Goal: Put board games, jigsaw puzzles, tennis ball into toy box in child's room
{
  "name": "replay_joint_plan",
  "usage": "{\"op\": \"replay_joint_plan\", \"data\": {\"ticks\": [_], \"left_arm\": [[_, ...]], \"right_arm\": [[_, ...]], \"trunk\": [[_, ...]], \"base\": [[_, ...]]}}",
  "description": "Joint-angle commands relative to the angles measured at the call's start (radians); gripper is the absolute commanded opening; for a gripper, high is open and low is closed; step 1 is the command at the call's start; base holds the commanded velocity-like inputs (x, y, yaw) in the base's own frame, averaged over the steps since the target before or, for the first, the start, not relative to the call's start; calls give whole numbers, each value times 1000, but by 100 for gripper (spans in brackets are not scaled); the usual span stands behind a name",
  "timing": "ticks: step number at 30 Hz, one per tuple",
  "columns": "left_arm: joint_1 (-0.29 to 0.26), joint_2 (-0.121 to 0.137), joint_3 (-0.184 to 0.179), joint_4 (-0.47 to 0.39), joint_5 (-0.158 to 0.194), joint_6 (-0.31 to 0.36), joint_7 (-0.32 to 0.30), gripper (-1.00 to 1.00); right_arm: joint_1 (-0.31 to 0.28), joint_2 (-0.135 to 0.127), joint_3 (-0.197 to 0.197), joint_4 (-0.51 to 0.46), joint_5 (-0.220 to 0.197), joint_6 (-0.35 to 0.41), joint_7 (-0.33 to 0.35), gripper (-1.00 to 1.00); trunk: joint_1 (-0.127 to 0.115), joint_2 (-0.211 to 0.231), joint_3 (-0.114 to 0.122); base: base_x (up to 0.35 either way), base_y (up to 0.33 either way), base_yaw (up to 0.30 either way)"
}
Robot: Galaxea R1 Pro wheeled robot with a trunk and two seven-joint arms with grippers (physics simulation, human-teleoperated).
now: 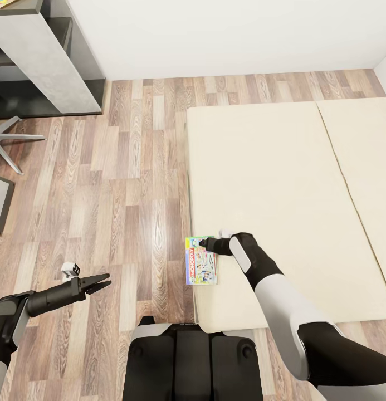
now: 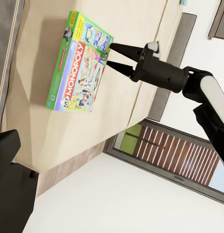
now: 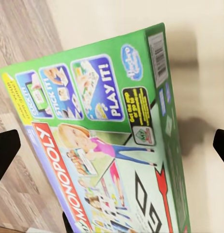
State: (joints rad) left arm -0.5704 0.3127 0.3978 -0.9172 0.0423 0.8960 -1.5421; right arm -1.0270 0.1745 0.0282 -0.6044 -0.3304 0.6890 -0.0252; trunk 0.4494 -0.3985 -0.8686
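Monopoly-printed board game [image 1: 201, 260] lies at the bed's [image 1: 282, 184] near corner, against its floor-side edge. Right gripper [image 1: 210, 245], fingers parted and holding nothing, reaches its top end; closing on the box looks next. Left gripper [image 1: 99, 283] hangs open over the floor [image 1: 131, 184].

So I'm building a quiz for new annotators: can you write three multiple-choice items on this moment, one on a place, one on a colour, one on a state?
1. Where is the board game?
A on the desk
B at the bed's corner edge
C on the floor

2. What is the box's main border colour?
A green
B red
C black

3. What is the right end effector doing?
A hanging over the floor
B carrying the box high
C open at the box's edge

Answers: 1 B, it lies on the cream mattress by the edge. 2 A, green frames the print. 3 C, its fingers are spread at the box's end.
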Motion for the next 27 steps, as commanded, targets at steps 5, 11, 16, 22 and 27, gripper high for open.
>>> {"op": "replay_joint_plan", "data": {"ticks": [5,11,16,22,27], "left_arm": [[0,0,0,0,-1,11,-4,100],[0,0,1,0,-1,11,-4,100],[0,0,1,0,-1,11,-4,100],[0,0,1,0,-1,11,-4,100],[0,0,1,0,-1,11,-4,100]], "right_arm": [[1,0,-1,-38,-4,18,-2,100],[4,0,-4,-127,-4,84,-1,100],[5,0,-5,-178,-5,116,0,100],[5,0,-5,-216,-6,148,0,100],[5,0,-5,-244,-16,179,0,100]], "trunk": [[1,-2,-1],[1,-2,-1],[1,-2,-1],[1,-2,-1],[1,-2,-1]], "base": [[0,0,0],[0,0,0],[0,0,0],[0,0,0],[0,0,0]]}}
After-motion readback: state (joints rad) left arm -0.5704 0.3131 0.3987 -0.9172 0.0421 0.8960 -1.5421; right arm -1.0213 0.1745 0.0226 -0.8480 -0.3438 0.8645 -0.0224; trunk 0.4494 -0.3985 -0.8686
